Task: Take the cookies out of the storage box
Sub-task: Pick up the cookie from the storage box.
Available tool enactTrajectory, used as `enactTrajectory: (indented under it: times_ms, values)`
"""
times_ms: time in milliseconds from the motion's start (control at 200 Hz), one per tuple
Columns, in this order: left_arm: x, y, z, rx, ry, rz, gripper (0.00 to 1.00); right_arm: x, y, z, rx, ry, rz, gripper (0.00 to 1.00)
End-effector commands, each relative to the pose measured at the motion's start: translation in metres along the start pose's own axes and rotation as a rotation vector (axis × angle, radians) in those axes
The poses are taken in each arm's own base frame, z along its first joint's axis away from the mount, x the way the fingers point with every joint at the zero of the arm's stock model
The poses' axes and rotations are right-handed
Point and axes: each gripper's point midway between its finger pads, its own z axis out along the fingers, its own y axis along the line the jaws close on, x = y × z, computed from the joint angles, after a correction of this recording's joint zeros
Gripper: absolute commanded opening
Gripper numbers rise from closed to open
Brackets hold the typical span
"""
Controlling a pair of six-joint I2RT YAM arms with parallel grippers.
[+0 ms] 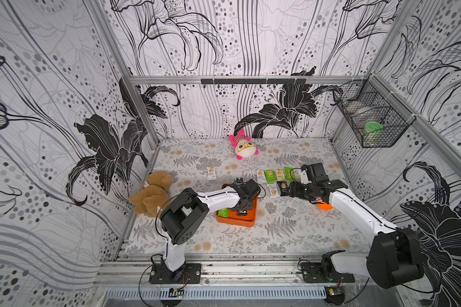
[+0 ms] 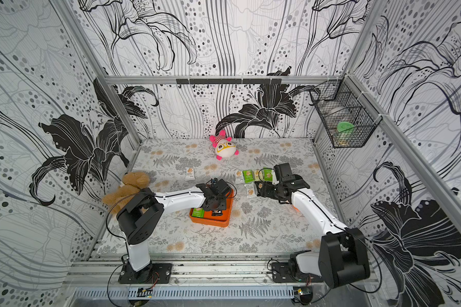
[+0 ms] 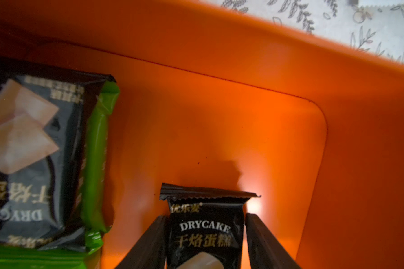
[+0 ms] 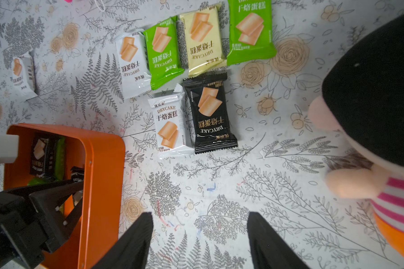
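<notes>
I see my left gripper down in the box, its jaws pressed against both sides of a black packet near a corner. A second black packet lies on green packets beside it. My right gripper hangs over the mat, jaws apart and empty. Six packets lie outside the box, and a lone white packet lies well apart.

Several cookies lie beside the orange storage box; others lie inside.
</notes>
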Motion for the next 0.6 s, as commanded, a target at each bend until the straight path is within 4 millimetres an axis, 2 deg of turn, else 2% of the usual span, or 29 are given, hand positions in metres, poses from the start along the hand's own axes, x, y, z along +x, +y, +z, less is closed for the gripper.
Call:
enactTrajectory:
  times_ms: [0,190,320,596]
  values:
    - [0.009,-0.004,0.012,-0.006,0.022,0.014,0.54,0.004,-0.006,-0.003,0.024,0.007,-0.018,0.70]
    - [0.009,-0.004,0.014,-0.015,0.026,0.024,0.46,0.004,-0.006,-0.003,0.026,0.006,-0.019,0.70]
    - [0.005,-0.007,0.009,-0.010,0.017,0.026,0.45,0.002,-0.005,-0.004,0.026,0.001,-0.020,0.70]
    - [-0.018,-0.020,-0.019,0.021,-0.039,0.028,0.45,-0.002,-0.003,-0.005,0.017,-0.005,-0.014,0.70]
